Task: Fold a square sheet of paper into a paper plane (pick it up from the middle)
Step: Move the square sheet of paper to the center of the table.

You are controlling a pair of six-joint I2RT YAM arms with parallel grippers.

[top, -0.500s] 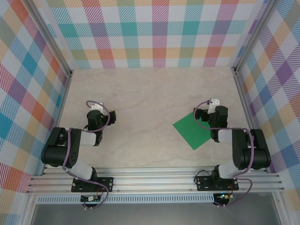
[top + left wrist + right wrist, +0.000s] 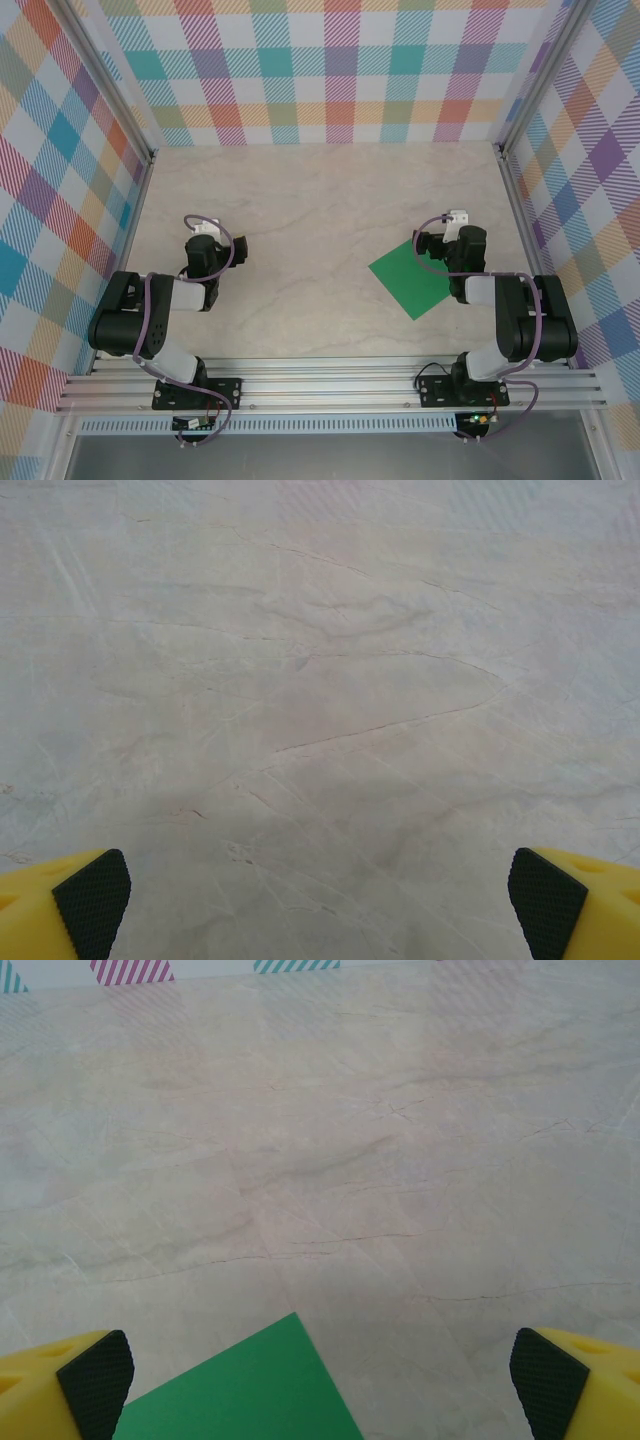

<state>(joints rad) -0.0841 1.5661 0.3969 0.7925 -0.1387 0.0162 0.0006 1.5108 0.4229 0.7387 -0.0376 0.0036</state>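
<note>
Partly beneath right tool [image 2: 322, 1372]: green sheet [image 2: 408, 284].

Bright, even light fills the scene. The table [image 2: 320, 680] looks pale and a little soft in both wrist views, with a faint grey shadow low down. The top view is sharp.

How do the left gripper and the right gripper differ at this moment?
The right gripper hangs over an edge of the square sheet of paper, and a corner of the sheet shows between its fingers. The left gripper has bare table beneath it. The right gripper is at the sheet, while the left gripper is well away from it across the table. Both are wide open and hold nothing.
</note>
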